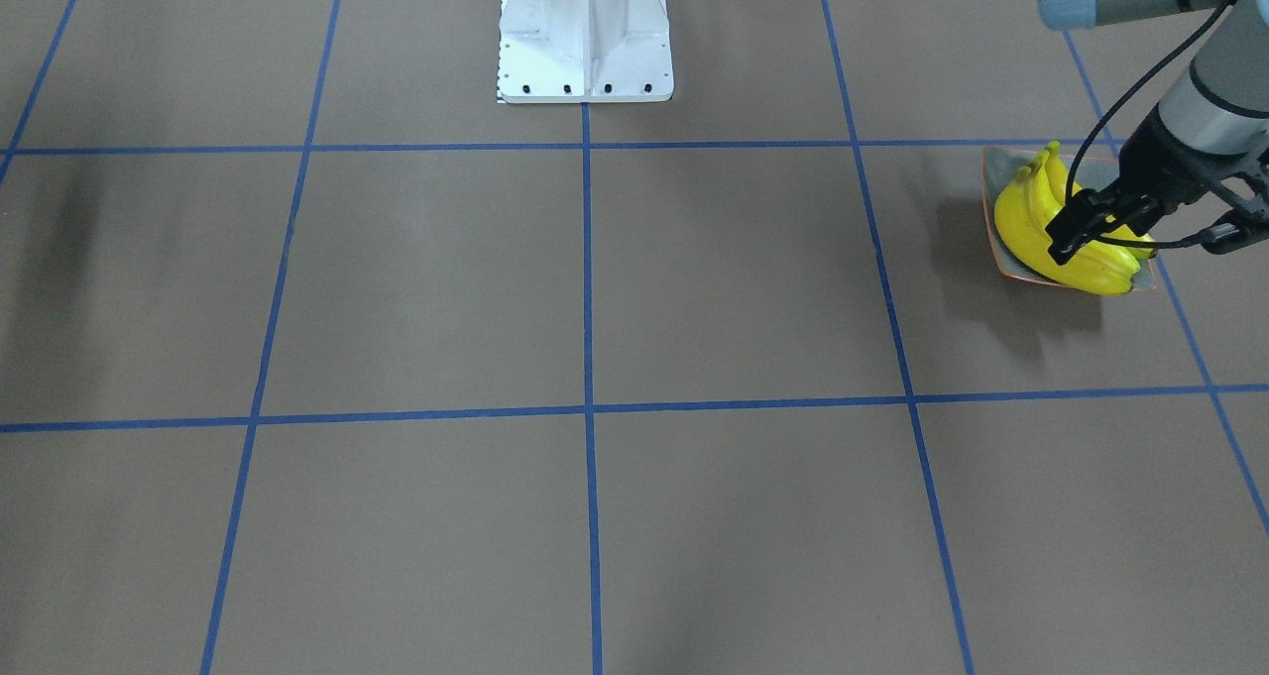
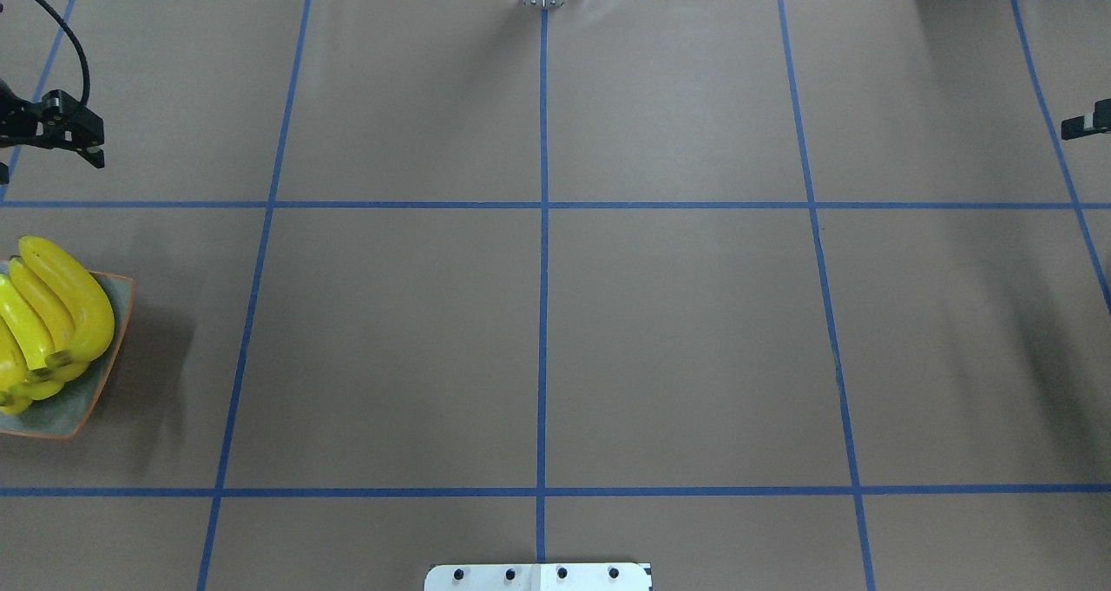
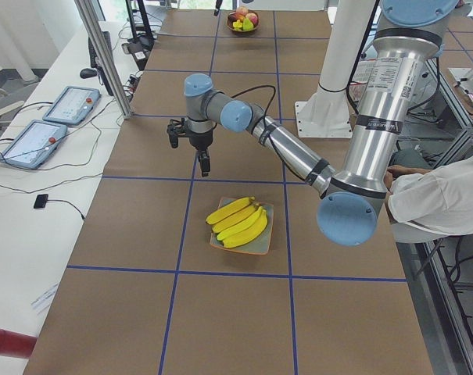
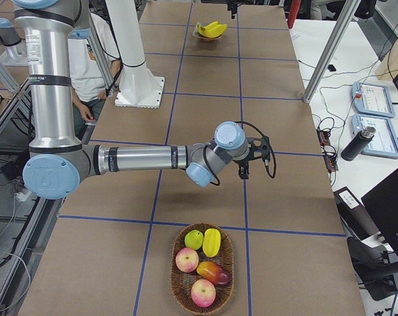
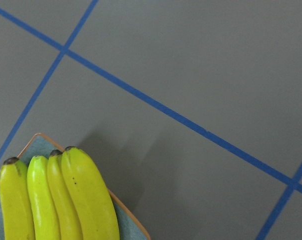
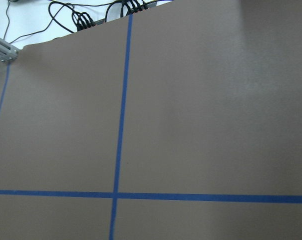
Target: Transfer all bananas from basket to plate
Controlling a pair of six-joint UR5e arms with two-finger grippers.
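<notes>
Four bananas [image 3: 238,222] lie side by side on the plate [image 3: 259,245]. Left gripper [image 3: 203,166] hovers beside it, jaws open, empty; right gripper [image 4: 242,172] unclear.

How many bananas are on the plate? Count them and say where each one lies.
4 bananas, all side by side on the plate at the table's left end, dark tips together. None seems hidden; the basket holds only other fruit.
</notes>
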